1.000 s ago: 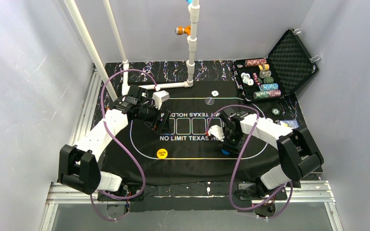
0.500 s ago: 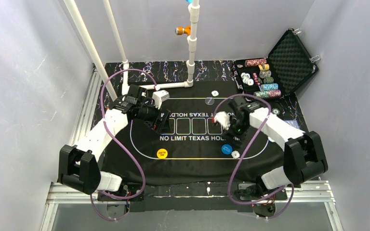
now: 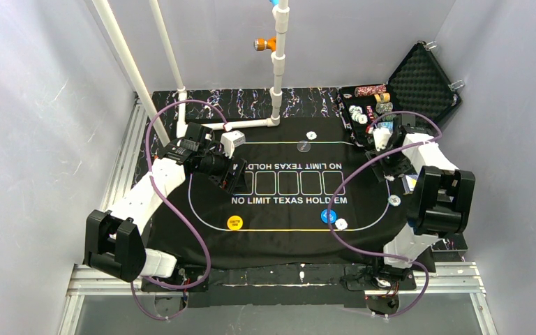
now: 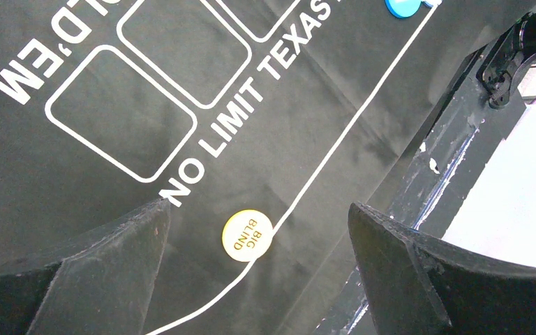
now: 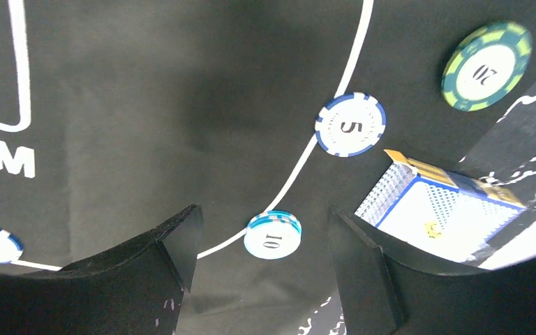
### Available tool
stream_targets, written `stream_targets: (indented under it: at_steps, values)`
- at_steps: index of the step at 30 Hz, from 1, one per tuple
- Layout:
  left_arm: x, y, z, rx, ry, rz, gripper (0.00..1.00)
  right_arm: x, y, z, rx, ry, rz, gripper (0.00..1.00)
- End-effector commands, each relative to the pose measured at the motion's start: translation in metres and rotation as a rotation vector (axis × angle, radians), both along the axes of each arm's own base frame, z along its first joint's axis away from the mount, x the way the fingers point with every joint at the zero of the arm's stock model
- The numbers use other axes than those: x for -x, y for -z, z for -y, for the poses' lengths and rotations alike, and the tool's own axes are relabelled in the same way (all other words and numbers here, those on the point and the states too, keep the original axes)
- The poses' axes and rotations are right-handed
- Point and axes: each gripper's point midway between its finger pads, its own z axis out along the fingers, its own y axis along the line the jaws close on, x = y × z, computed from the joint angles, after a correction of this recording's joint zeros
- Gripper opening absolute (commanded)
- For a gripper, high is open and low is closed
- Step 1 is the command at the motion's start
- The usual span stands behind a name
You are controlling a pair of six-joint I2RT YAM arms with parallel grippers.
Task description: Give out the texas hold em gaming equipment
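Right wrist: right pincer [image 5: 262, 213] spread; 10 chip [image 5: 272, 235] on mat [image 5: 146, 105] framed between fingers [image 5: 160, 265], untouched; 5 chip [image 5: 350, 124] beyond.

Your left gripper [image 4: 258, 208] hung over the mat [image 4: 146, 63], jaws spread wide, empty. The yellow disc [image 4: 247, 235] lay just beside the white line [image 4: 335, 146]; the blue disc [image 4: 405, 5] sat at the top edge.

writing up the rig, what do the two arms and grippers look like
Both arms match: the left arm and right arm have white links joined by chunky black joint housings, each with a purple cable looping alongside. The left gripper and right gripper each end in two broad, matte black, wedge-shaped fingers.
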Motion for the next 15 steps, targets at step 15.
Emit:
stream_targets:
  at_steps: [15]
  values:
    - [-0.001, -0.015, 0.002, 0.03, 0.008, 0.022, 0.98, -0.043, 0.028, 0.041, -0.063, 0.179, 0.011, 0.7]
